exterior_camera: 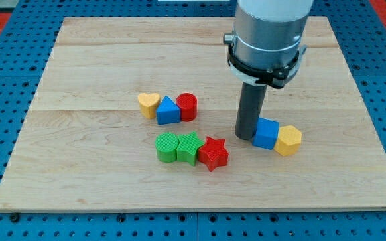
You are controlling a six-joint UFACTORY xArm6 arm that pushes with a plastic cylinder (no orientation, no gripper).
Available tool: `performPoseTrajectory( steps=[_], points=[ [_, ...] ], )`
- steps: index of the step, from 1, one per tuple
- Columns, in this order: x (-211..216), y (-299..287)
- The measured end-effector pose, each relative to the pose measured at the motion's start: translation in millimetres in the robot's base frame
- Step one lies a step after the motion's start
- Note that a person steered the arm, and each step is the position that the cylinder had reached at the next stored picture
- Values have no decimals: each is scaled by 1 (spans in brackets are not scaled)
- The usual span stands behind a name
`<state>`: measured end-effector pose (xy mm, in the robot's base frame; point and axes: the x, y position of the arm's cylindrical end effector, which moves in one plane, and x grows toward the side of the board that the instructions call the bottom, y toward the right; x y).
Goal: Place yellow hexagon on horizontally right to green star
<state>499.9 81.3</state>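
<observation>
The yellow hexagon (pixel 289 140) lies right of the board's middle, touching the right side of a blue cube (pixel 265 133). The green star (pixel 189 148) lies lower middle, between a green cylinder (pixel 167 147) on its left and a red star (pixel 213 153) on its right, all touching. My tip (pixel 245 136) stands against the blue cube's left side, so the cube is between my tip and the yellow hexagon. The hexagon is well to the right of the green star and slightly higher in the view.
A yellow heart (pixel 149 104), a blue triangle (pixel 168 110) and a red cylinder (pixel 187 106) form a touching row above the green blocks. The wooden board (pixel 79 167) lies on a blue pegboard. The arm's grey body hangs over the board's upper right.
</observation>
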Motion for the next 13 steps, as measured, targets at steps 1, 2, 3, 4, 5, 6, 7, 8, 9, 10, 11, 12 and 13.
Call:
performPoseTrajectory(
  steps=[1, 2, 3, 4, 5, 6, 7, 8, 9, 10, 11, 12, 13],
  points=[
    [-38, 14],
    [-42, 62],
    [-14, 103],
    [16, 97],
    [20, 47],
    [-4, 15],
    [2, 7],
    [29, 63],
    [52, 16],
    [76, -42],
    [87, -64],
    [55, -61],
    [26, -61]
  ],
)
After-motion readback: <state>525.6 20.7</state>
